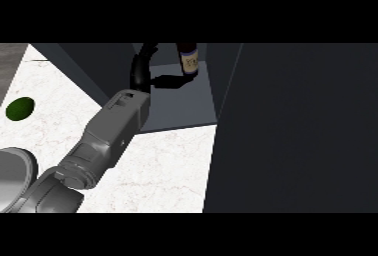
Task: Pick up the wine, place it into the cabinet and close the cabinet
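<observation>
The wine bottle (189, 59) stands upright inside the open dark cabinet (177, 107), near its back; it is dark with a pale label. My left hand (144, 65) reaches into the cabinet just left of the bottle, on a grey forearm that comes from the lower left. Its fingers arch upward, with a gap between them and the bottle. The thumb (171, 80) stretches right to the bottle's foot. The hand looks open and does not wrap the bottle. My right hand does not show.
A tall dark panel (295, 130), apparently the cabinet's open door, fills the right half. A green round object (20, 108) lies on the white marble counter (162, 170) at the left. A grey metal round vessel (11, 175) sits at the lower left edge.
</observation>
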You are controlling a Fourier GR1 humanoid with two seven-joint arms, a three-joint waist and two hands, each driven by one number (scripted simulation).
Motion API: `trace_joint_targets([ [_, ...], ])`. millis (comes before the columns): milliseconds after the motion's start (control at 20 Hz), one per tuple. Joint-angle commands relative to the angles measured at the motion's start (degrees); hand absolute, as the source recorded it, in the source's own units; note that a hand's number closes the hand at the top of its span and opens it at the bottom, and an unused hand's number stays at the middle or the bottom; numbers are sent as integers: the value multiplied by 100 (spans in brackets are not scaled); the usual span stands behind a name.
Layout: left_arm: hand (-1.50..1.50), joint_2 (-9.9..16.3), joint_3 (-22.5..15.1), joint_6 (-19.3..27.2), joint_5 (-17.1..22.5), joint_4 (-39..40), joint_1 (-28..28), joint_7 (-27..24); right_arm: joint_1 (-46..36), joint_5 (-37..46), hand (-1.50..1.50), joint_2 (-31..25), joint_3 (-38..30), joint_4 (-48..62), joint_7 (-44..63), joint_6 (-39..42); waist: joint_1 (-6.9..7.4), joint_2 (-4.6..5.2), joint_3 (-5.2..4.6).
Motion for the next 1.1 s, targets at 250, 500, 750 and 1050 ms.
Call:
trace_joint_targets([
  [250,150,177,400,-1041,337,-327,-198,-283,321,-225,-150,-188,20,-740,208,59,98,-45,1],
  [500,150,-148,545,-1615,472,-491,-219,-502,340,-310,-150,-250,-189,-935,352,22,240,-97,6],
  [750,-150,-139,554,-1807,427,-444,-386,-369,643,-27,-150,-317,161,-1088,341,-44,270,-153,9],
  [1050,-150,-375,570,-1799,552,-587,-339,-173,738,80,-150,-359,39,-1317,530,-244,394,-220,9],
])
